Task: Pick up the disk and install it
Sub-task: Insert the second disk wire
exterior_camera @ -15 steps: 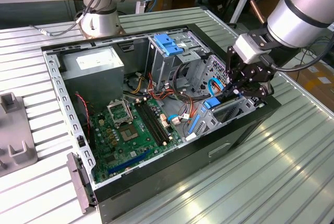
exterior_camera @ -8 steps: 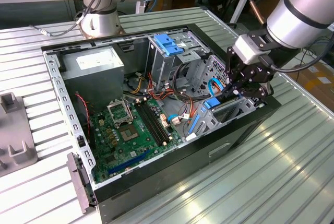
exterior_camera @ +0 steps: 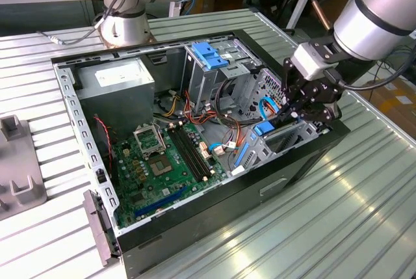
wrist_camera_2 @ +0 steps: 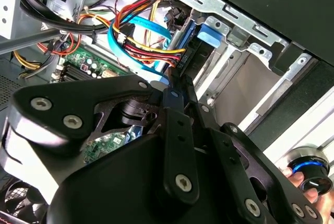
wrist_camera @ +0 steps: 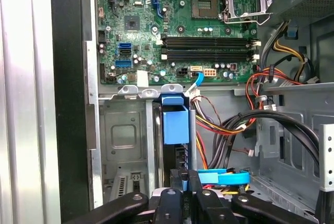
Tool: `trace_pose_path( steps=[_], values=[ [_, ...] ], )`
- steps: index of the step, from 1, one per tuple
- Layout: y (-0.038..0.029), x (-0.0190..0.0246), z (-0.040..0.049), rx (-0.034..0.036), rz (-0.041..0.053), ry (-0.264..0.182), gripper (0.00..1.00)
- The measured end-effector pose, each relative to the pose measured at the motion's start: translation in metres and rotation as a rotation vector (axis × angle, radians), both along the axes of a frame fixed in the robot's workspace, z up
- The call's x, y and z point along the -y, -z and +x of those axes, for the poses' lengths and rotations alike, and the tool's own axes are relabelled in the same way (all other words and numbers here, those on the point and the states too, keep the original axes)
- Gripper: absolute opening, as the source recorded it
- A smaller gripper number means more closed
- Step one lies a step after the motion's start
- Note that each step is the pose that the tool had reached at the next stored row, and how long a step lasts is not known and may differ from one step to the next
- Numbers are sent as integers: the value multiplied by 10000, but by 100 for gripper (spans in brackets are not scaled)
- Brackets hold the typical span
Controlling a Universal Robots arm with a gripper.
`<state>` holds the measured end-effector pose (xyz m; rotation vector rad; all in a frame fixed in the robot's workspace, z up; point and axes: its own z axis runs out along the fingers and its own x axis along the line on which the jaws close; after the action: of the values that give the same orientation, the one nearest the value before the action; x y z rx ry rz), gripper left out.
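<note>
The tool [exterior_camera: 300,111] hangs low over the drive cage [exterior_camera: 286,137] at the case's 3 o'clock side in the exterior view. Its black fingers [wrist_camera: 180,192] are drawn together on the upper edge of the disk [wrist_camera: 176,125], which stands on edge, its blue carrier rail showing, already sunk partway into the cage slot. So the pick-up looks done and the seating looks under way; whether the disk is fully home I cannot tell.

Just beside the disk at 3 o'clock in the first wrist view, a flat blue cable [wrist_camera: 224,176] and a bundle of coloured wires [wrist_camera: 229,127] crowd the slot and could snag. Farther off lie the motherboard [wrist_camera: 182,25] and, toward 12 o'clock in the exterior view, the tall bay's blue bracket [exterior_camera: 211,54].
</note>
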<state>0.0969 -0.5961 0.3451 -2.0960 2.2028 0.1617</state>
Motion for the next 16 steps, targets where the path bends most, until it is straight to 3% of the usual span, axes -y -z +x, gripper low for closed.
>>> trace_pose_path(
  steps=[6, 14, 16],
  values=[
    [-2, -2, 0, 0, 183, 1, 16],
    [2, 39, 0, 0, 196, 1, 16],
    [4, 41, 0, 0, 294, 1, 16]
  ],
)
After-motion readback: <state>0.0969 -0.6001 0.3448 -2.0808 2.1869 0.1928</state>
